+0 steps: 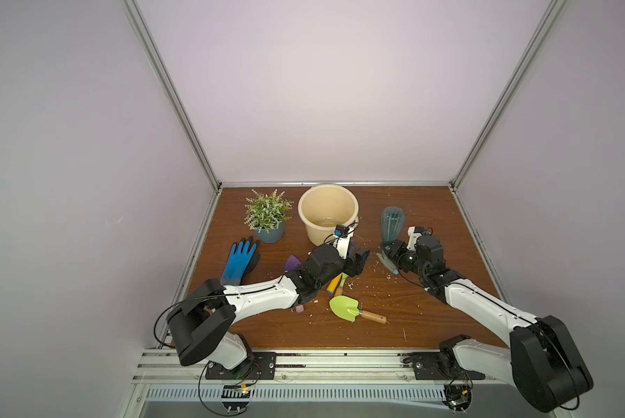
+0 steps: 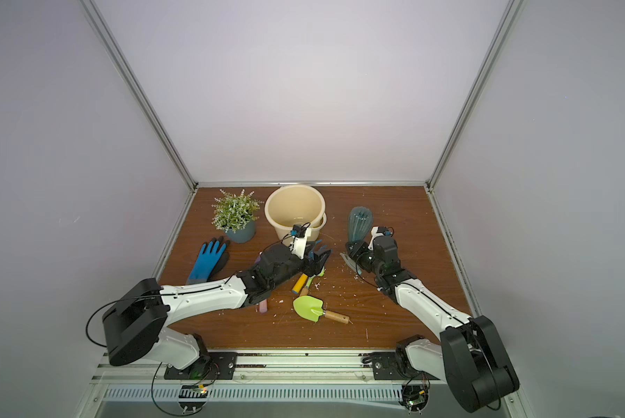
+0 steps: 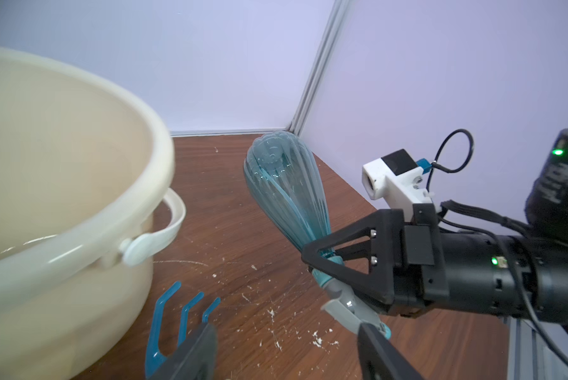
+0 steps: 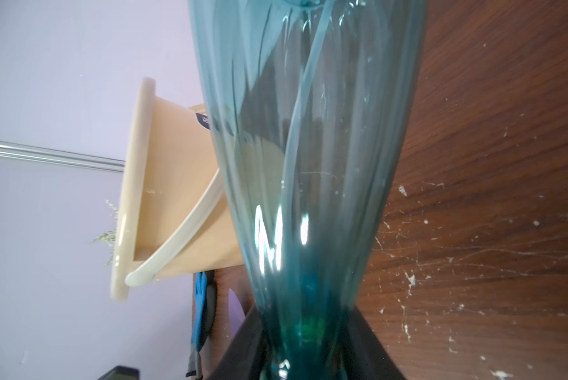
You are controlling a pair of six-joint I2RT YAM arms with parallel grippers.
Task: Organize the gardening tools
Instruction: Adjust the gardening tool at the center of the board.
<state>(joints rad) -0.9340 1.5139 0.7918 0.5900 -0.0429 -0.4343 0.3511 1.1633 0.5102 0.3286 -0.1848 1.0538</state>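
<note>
Left wrist view has the right claw pinching the narrow neck of the teal spray bottle, just above its grey trigger head. The bottle is tilted, with its round end up toward the back corner and the trigger end down over the bench. The same view shows the left claw spread wide, with bare bench between its two fingers. The blue rake shows at one of those fingers, tines pointing up beside the cream bucket. It is not squeezed between the pair, and I cannot tell whether that finger bears on it.

The middle of the right wrist view is filled by the spray bottle, with dark claw fingers on either side of its narrow end. The bucket is behind it.

In both top views the spray bottle is to the right of the bucket, in the right claw. The left claw is just in front of the bucket, with the rake's blue tines beside it. A purple trowel and a yellow handle are partly hidden under the left arm. A lime-green trowel with a wooden handle lies by itself nearer the front edge.

A blue glove lies flat at the left. A potted plant stands behind it, beside the bucket. White flecks dot the bench.
</note>
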